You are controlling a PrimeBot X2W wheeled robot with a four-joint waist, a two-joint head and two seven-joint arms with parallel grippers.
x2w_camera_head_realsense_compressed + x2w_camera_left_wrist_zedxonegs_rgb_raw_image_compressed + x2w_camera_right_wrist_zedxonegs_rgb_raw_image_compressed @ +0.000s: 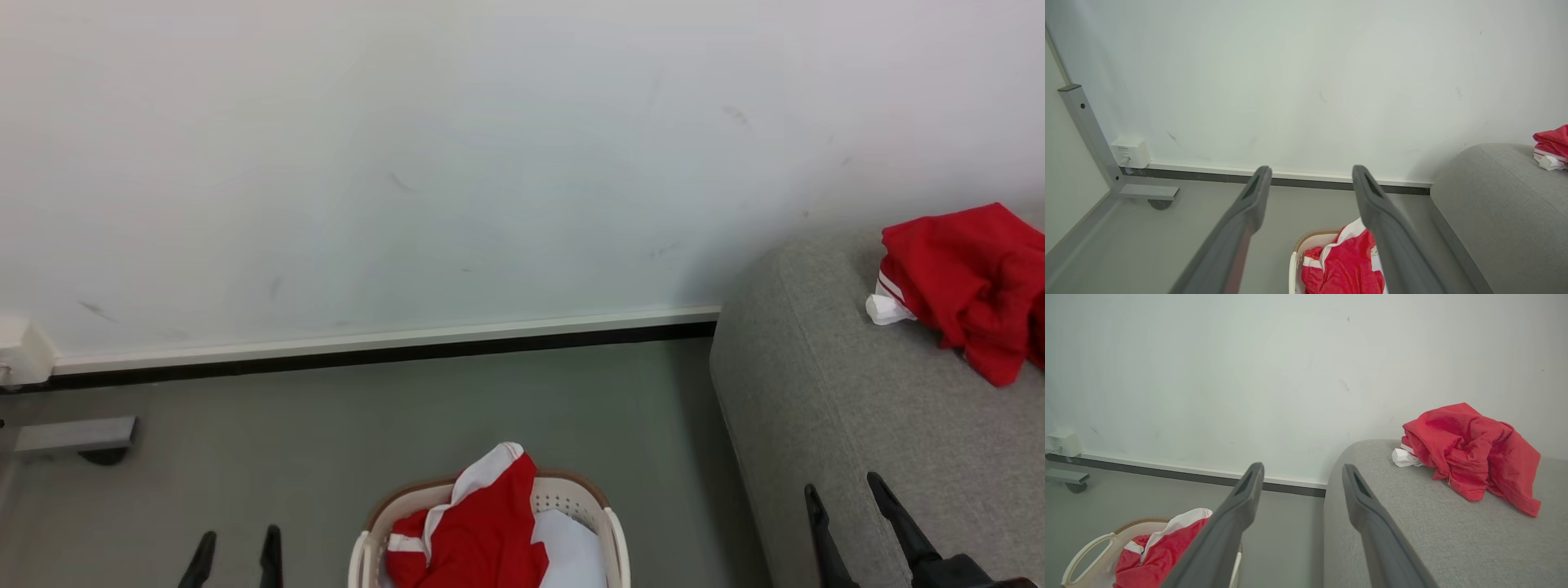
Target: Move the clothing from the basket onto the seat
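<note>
Looking down from the robot's head at a laundry scene: an oval cream basket (611, 531) with a brown rim sits on the smooth grey floor (408, 408) at the bottom centre, cut off by the lower edge, and a crumpled red garment (482, 535) with white striped trim fills its left half, lying over a plain white sheet (571, 555). The garment's white collar peaks at the basket's far rim, so the heap runs from near-left up to far-right. The left gripper (237, 559) hangs close on the left of the basket, its two dark fingers (271, 559) spread wide and holding nothing; the garment lies to its right and seemingly a little below. The right gripper (842, 486) is also spread wide and empty, positioned over the near edge of the grey woven seat (816, 384), well to the right of the basket. By that layout the left arm looks the nearer one for the reach into the basket, needing a short move rightward and down. A second red garment (971, 282) lies bunched on top of the seat, toward the right edge of the view, a white scrap of trim poking out at its left. Behind the floor runs a pale scuffed wall (408, 163) with a dark-edged baseboard (384, 336) and a small white box (24, 351) low at the left.
</note>
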